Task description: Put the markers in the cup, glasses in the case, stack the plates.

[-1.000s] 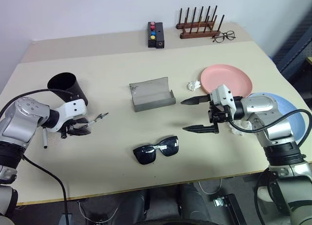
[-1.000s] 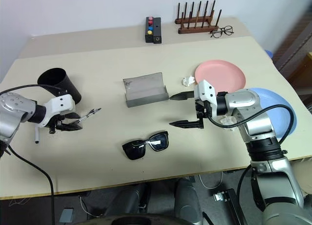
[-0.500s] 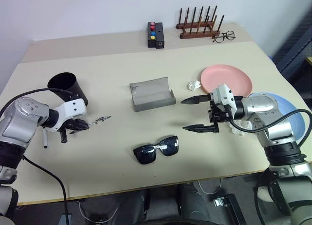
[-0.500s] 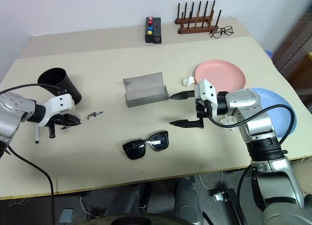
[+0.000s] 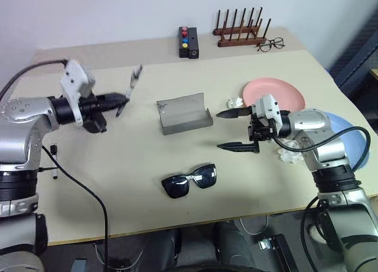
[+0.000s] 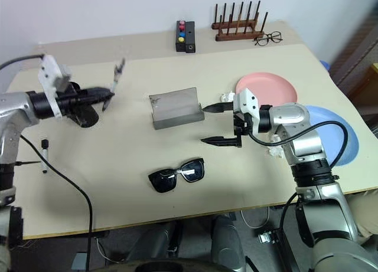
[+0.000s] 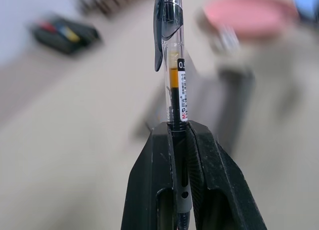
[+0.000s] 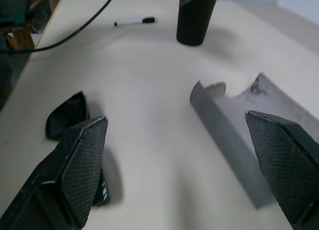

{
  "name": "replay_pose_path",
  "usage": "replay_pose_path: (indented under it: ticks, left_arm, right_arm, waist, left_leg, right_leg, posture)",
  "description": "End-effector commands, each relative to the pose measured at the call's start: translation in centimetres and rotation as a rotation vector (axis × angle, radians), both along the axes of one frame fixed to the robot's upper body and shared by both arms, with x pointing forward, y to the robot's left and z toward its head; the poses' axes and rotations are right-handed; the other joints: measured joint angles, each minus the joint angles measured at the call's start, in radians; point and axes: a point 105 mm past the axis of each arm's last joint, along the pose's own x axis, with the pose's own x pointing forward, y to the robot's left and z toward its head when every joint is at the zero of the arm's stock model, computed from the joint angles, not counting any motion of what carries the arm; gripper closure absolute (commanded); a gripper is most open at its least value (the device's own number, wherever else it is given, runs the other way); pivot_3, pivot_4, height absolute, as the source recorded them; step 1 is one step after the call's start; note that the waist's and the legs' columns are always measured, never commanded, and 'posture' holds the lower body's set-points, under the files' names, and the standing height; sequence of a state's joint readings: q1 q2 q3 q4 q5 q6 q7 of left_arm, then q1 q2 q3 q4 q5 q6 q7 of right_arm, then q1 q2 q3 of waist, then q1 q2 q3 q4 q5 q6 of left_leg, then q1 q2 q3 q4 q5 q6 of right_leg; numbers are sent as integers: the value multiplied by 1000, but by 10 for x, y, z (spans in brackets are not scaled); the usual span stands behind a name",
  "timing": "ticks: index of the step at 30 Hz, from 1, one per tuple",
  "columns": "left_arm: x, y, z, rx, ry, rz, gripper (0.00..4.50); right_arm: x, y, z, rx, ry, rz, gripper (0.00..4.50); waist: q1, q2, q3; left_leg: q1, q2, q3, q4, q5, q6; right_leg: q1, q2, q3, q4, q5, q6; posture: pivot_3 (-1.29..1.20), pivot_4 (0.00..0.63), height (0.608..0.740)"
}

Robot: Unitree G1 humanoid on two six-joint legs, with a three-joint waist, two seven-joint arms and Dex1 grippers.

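Tabletop [image 5: 118, 166] edge near you is free; your left gripper [image 5: 121, 101] fingers clamp 1 pen [image 5: 133, 83], right gripper [image 5: 230, 130] fingers spread wide.

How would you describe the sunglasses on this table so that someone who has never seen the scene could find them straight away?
Start at the beige table and find the grey open case near its middle. Come from the case towards the table's near edge: the sunglasses lie there alone on bare tabletop. Their thick black frame and dark glossy lenses set them apart from the thin wire-framed clear spectacles by the wooden rack at the far edge.

Pink plate [image 5: 274, 94], blue plate [image 5: 348, 136], grey case [image 5: 184, 114], black sunglasses [image 5: 189, 180].
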State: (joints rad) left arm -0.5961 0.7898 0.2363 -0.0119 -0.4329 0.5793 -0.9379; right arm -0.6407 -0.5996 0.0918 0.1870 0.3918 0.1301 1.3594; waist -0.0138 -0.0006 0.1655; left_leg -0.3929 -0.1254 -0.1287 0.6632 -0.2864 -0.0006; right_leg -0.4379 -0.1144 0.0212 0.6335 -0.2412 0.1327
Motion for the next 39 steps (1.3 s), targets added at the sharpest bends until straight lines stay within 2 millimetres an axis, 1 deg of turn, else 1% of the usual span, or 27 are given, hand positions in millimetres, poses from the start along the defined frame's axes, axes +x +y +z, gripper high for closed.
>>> replay_pose_path:
  ticks: [1, 3, 4, 7, 10, 12, 14, 18, 24, 27, 31, 35, 39]
  left_arm:
    - [6, 27, 32, -147, -199, 236, 4481]
    - [7, 36, 32, -167, -219, 299, 4481]
    - [4, 39, 35, -169, -260, 315, 4481]
    - [-2, 50, 39, -282, -279, 348, 4481]
    - [-7, 64, 44, -331, -336, 426, 4481]
    - [-9, 71, 45, -351, -354, 463, 4481]
    - [-16, 76, 48, -382, -377, 489, 4481]
    - [-25, 82, 51, -416, -412, 526, 4481]
    - [-31, 90, 52, -430, -450, 600, 4481]
    - [-31, 93, 45, -408, -458, 643, 4481]
    - [-28, 101, 25, -377, -459, 728, 4481]
    - [-26, 106, 10, -362, -458, 787, 4481]
    - [-23, 99, 1, -353, -453, 779, 4481]
  right_arm:
    - [8, 6, 17, 60, -63, -1, 0]
    - [13, 11, 24, 97, -66, -1, 0]
    - [15, 14, 27, 116, -67, 3, 0]
    - [22, 22, 38, 179, -61, 11, 0]
    - [27, 31, 52, 252, -58, 33, 0]
    - [29, 34, 56, 273, -59, 44, 0]
    - [32, 38, 61, 303, -57, 55, 0]
    - [35, 42, 60, 316, -51, 65, 0]
    - [37, 44, 51, 322, -33, 62, 0]
    - [37, 45, 46, 318, -25, 61, 0]
    - [37, 45, 44, 325, -13, 57, 0]
    - [38, 46, 44, 333, -8, 52, 0]
    - [40, 46, 44, 342, -4, 39, 0]
  waist:
    - [0, 0, 0]
    - [-2, -1, 0]
    - [-4, -1, 0]
    - [-7, 0, 0]
    - [-5, -1, 0]
    - [-2, -1, -1]
    - [-3, -1, -1]
    - [-3, -1, -1]
    - [-5, -1, -1]
    - [-6, -1, -1]
    - [-6, -1, -1]
    - [-4, -1, -1]
    - [-3, -1, -1]
  left_leg:
    - [0, 0, 0, 0, 0, 0]
    - [0, 0, 0, 0, 0, 0]
    - [0, 0, 0, 0, 0, 0]
    - [0, 0, 0, 0, 0, 0]
    - [0, 0, 0, 0, 0, 0]
    - [0, 0, 0, 1, 0, 0]
    - [0, 0, -1, 1, 0, 0]
    - [0, 0, -1, 1, 0, 0]
    - [0, 0, -1, 1, 0, 0]
    - [0, 0, -1, 0, 0, 0]
    - [0, 0, -1, 0, 0, 0]
    - [0, 0, -1, 0, 0, 0]
    - [0, 0, -1, 1, 0, 0]
  right_leg:
    - [0, 0, 0, 0, 0, 0]
    - [0, 0, 0, 0, 0, 0]
    - [0, 0, 0, 0, 0, 0]
    - [-1, 0, 0, 0, 0, 0]
    - [0, 0, 0, 0, 0, 0]
    - [0, 0, 0, 0, 0, 0]
    - [0, 0, 0, 0, 0, 0]
    - [0, 0, 0, 0, 0, 0]
    - [0, 0, 0, 0, 0, 0]
    - [0, 0, 0, 0, 0, 0]
    - [0, 0, 0, 0, 0, 0]
    - [0, 0, 0, 0, 0, 0]
    - [0, 0, 0, 0, 0, 0]
  posture:
    - [0, 150, 740]
    - [0, 150, 740]
    - [0, 150, 740]
    - [0, 150, 740]
    - [0, 150, 740]
    - [0, 150, 740]
    - [0, 150, 740]
    - [0, 150, 740]
    - [0, 150, 740]
    - [0, 150, 740]
    - [0, 150, 740]
    - [0, 150, 740]
    - [0, 150, 740]
